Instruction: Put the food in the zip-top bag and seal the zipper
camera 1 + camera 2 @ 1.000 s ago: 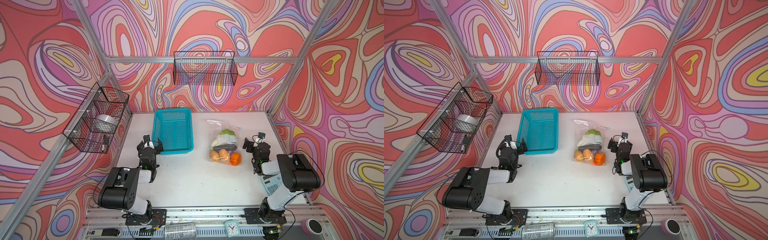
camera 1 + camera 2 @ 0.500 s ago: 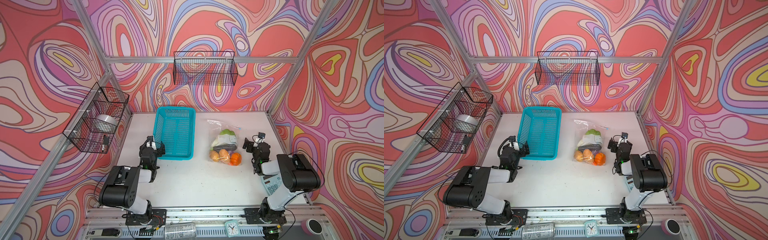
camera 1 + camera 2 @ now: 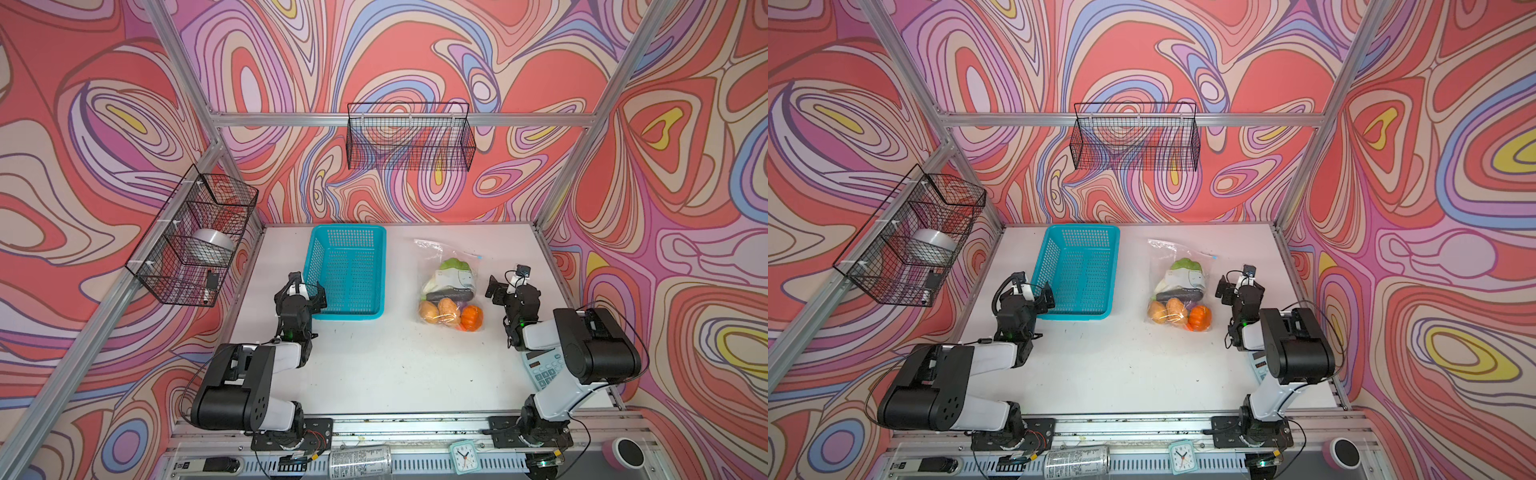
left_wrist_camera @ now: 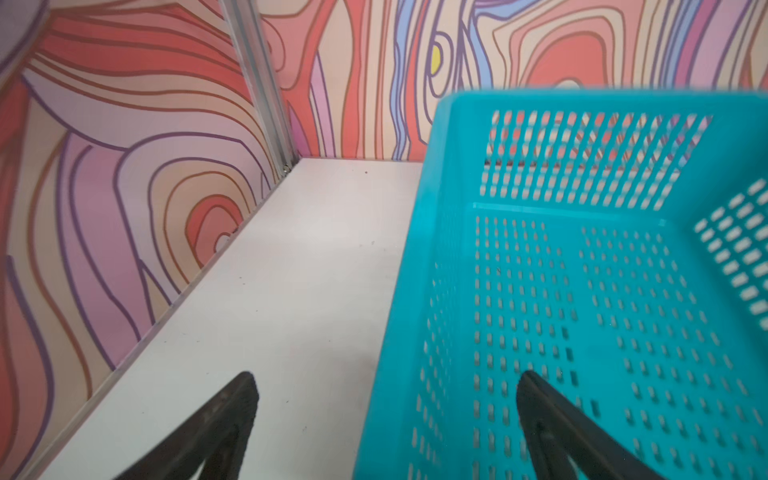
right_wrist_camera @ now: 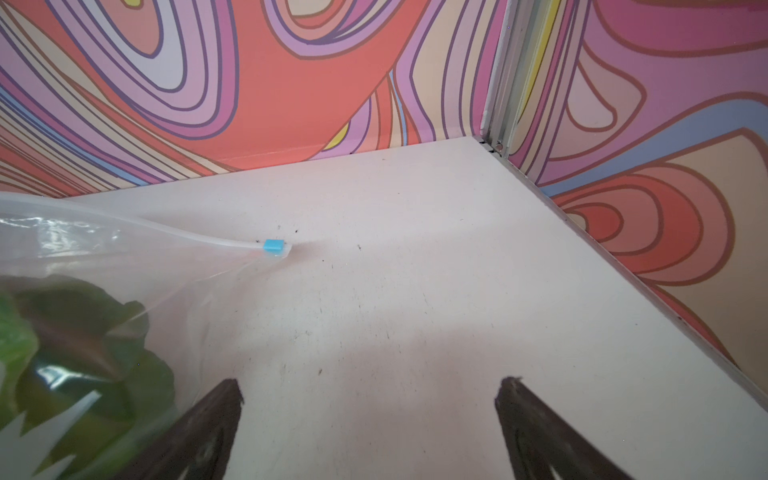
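Note:
The zip-top bag (image 3: 440, 253) (image 3: 1173, 255) lies flat on the white table, right of the middle, with the food inside it. Through the plastic I see a green-white cabbage (image 3: 453, 270), a dark eggplant (image 3: 446, 296), two tan potatoes (image 3: 446, 311) and an orange pumpkin (image 3: 471, 318). The zipper (image 5: 187, 235) runs along the far edge, its light-blue slider (image 5: 273, 245) (image 3: 479, 257) at the right end. My right gripper (image 3: 511, 289) (image 5: 370, 384) is open and empty beside the bag's right edge. My left gripper (image 3: 306, 286) (image 4: 384, 382) is open, straddling the basket's near left wall.
The teal mesh basket (image 3: 347, 270) (image 4: 457, 166) stands empty left of the bag. A calculator (image 3: 540, 370) lies under the right arm. Black wire baskets hang on the back wall (image 3: 409, 137) and the left wall (image 3: 195, 237). A can and a small clock sit at the front rail.
The teal basket has turned and slid a little toward the front. My left gripper has hardly moved, and one finger is now inside the basket. The right arm and bag have not moved.

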Available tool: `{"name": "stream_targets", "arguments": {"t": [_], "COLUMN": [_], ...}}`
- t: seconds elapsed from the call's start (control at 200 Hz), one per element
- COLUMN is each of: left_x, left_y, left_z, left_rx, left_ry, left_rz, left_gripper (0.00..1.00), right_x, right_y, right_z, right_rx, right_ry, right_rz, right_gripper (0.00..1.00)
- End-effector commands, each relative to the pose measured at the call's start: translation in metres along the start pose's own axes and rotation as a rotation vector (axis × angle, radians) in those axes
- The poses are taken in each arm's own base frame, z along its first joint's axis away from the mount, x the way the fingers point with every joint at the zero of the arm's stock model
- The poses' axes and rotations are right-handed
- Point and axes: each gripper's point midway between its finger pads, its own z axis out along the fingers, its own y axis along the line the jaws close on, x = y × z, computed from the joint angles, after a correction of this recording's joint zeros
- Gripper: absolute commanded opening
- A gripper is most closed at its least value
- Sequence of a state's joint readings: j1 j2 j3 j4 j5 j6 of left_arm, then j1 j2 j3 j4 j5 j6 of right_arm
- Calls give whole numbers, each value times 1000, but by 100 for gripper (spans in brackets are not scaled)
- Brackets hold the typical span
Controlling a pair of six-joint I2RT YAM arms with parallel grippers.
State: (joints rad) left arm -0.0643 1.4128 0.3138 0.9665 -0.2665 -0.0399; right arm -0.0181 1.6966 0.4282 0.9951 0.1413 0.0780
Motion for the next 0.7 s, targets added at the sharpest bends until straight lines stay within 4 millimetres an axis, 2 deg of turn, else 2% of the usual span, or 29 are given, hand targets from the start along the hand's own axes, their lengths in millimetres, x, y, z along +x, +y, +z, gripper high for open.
{"name": "stream_targets", "arguments": {"t": [0.0,0.125,0.255,0.31,0.376,0.466,0.581,0.586,0.606,0.691], "left_x": [9,-4,-19,-16,-12,-6,3,-4,-8,-6], "left_y": [10,6,33,45,49,43,20,19,15,-3], "left_z": [-5,-6,-11,-13,-11,-4,7,9,12,18], "left_rx": [-42,-20,-179,-232,-224,-178,-36,-27,-6,91], "left_ry": [38,67,53,78,104,137,236,226,237,309], "left_rz": [5,23,-14,-34,-46,-58,-110,-116,-124,-171], "left_gripper": [100,100,100,100,100,100,100,100,100,100], "right_x": [-3,-3,-3,-3,-4,-3,-3,-3,-3,-3], "right_y": [4,3,3,3,3,3,3,3,3,3], "right_z": [4,4,4,4,4,4,4,4,4,4], "right_rx": [-10,-8,-8,-9,-8,-9,-8,-9,-9,-8], "right_ry": [-8,-7,-7,-7,-8,-8,-8,-8,-8,-7], "right_rz": [-8,-9,-9,-8,-8,-9,-9,-10,-10,-9], "right_gripper": [98,98,98,99,98,98,98,98,98,98]}}
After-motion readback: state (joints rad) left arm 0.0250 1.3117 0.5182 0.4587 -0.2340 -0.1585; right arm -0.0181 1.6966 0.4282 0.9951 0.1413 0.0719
